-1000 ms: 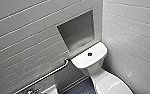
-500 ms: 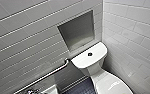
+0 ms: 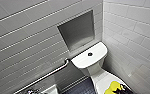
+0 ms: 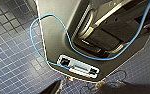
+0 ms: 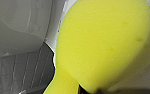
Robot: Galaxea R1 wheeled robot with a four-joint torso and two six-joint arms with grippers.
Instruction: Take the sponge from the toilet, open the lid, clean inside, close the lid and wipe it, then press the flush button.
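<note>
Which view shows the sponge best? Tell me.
Right wrist view: the sponge sits close up, its yellow surface plain. Head view catches a small, partly hidden piece at its lower edge. Left wrist view faces blue floor tiles.

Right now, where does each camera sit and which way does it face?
Head view: high up, facing forward and down at the toilet, flush button and sponge; the right arm's dark end shows.
Left wrist view: on the left arm, facing the blue tiled floor; the robot's dark plate and blue cable show.
Right wrist view: on the right arm, close upon the sponge.
Shared: head and right wrist views both show the sponge.
</note>
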